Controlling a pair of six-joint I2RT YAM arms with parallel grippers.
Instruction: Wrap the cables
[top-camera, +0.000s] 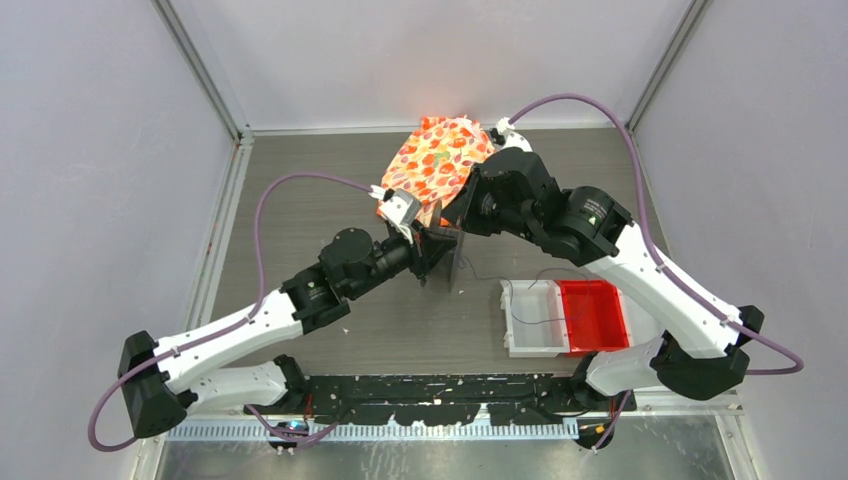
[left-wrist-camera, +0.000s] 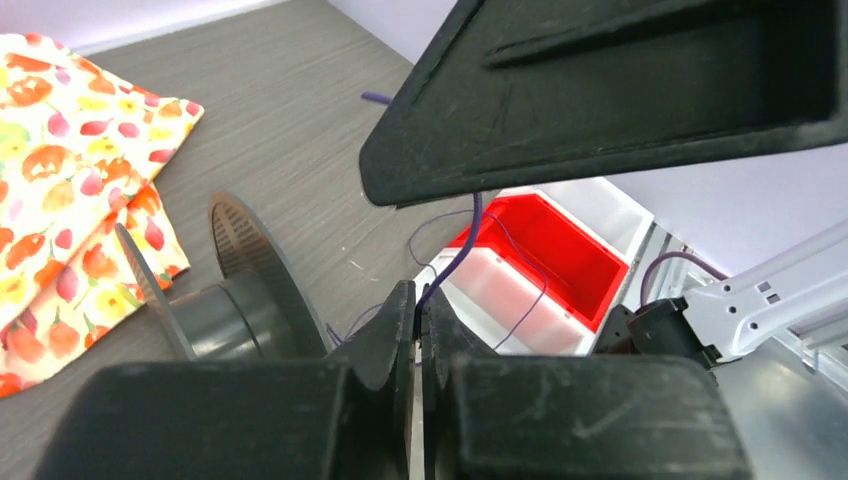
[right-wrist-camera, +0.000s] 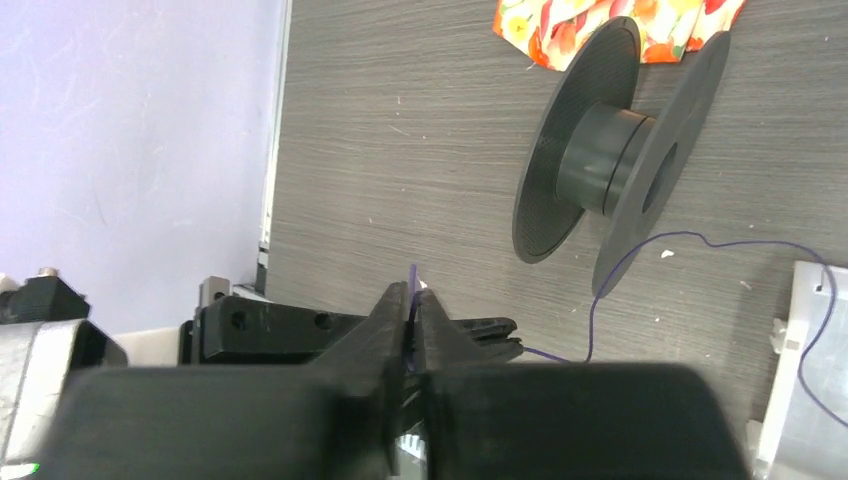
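The cable (top-camera: 533, 322) is a very thin dark strand that runs from the white bin across the table to both grippers. My left gripper (left-wrist-camera: 418, 305) is shut on the cable (left-wrist-camera: 456, 256), which rises from its tips. My right gripper (right-wrist-camera: 412, 297) is shut on the same cable (right-wrist-camera: 700, 241), close above the left fingers (right-wrist-camera: 487, 336). In the top view the left gripper (top-camera: 437, 262) and right gripper (top-camera: 447, 238) meet at the table's middle. An empty black spool (right-wrist-camera: 608, 160) stands on its flanges beside them; it also shows in the left wrist view (left-wrist-camera: 228, 300).
A white bin (top-camera: 532, 318) and a red bin (top-camera: 595, 316) stand side by side at the right front. A fruit-patterned cloth (top-camera: 440, 155) lies at the back centre, just behind the spool (top-camera: 457, 262). Grey walls close in the table on three sides.
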